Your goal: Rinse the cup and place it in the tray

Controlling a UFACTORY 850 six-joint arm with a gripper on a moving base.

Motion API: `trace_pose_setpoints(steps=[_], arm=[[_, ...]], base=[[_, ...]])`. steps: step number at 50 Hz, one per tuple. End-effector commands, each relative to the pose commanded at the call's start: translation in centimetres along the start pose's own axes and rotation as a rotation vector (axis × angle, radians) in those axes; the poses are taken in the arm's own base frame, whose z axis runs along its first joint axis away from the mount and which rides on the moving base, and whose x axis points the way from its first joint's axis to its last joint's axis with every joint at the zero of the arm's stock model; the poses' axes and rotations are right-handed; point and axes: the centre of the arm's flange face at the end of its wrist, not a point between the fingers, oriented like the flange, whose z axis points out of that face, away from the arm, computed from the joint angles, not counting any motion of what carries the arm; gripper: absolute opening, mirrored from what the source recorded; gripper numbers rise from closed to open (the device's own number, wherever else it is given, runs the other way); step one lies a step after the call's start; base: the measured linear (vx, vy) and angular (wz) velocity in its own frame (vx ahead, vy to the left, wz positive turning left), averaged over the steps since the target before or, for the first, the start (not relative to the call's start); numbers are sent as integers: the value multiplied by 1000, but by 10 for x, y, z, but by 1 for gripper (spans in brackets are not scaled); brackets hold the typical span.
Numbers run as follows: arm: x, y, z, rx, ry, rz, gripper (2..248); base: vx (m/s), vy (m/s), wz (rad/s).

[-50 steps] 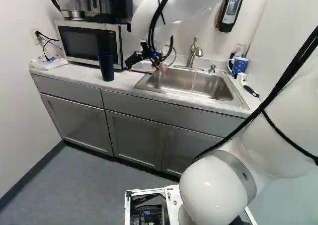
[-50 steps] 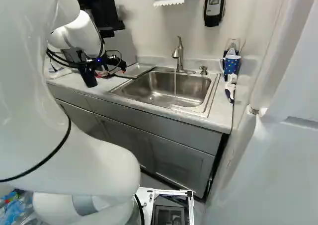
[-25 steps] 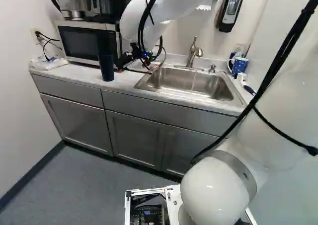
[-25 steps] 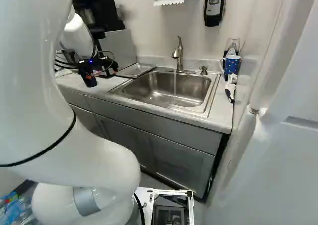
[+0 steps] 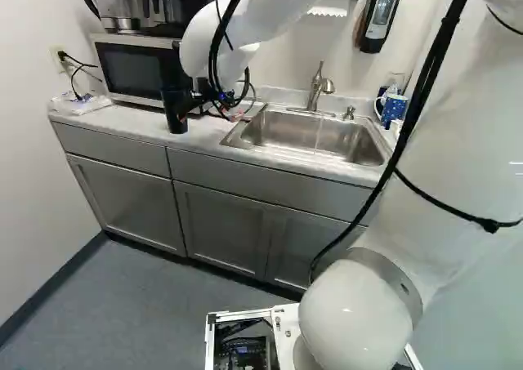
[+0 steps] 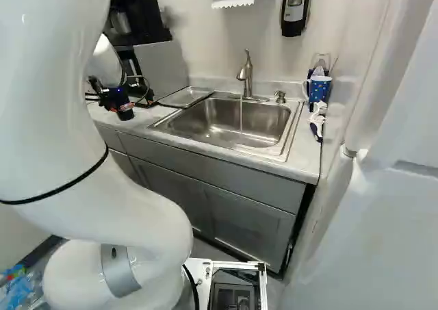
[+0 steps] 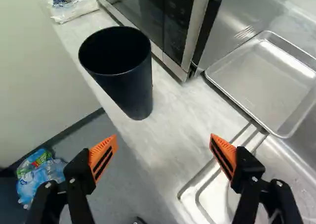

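Beside the cup, the black gripper (image 5: 193, 102) shows in the left base view at the arm's end. In the wrist view the gripper (image 7: 164, 139) is open, its orange pads wide apart with nothing between them. The dark blue cup (image 7: 133, 83) stands upright on the counter ahead of the fingers, nearer the one on the floor side. Its mouth is open and its inside dark. A shallow metal tray (image 7: 264, 78) lies beyond the other finger, between the microwave and the sink, with nothing in it. The sink (image 6: 226, 122) has water running into it from the faucet (image 6: 246, 74).
The microwave (image 5: 139, 72) stands close behind the cup, with coffee makers on top. A plastic bag (image 5: 79, 104) lies at the counter's far left. At the sink's right stand a blue patterned mug (image 6: 319, 89) and a brush (image 6: 317, 122). A soap dispenser (image 5: 382, 15) hangs on the wall.
The arm has swung left in the left base view, bringing the gripper from over the counter by the sink to the cup's side. Cup and base have stayed put.
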Motion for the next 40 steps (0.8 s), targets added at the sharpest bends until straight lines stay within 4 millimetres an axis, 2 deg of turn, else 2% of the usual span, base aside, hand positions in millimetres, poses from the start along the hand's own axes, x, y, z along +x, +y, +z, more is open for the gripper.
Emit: trace_pose_setpoints(steps=[40], arm=[[-8, -29, 36, 44, 135, -36, 247]], base=[[0, 0, 0]])
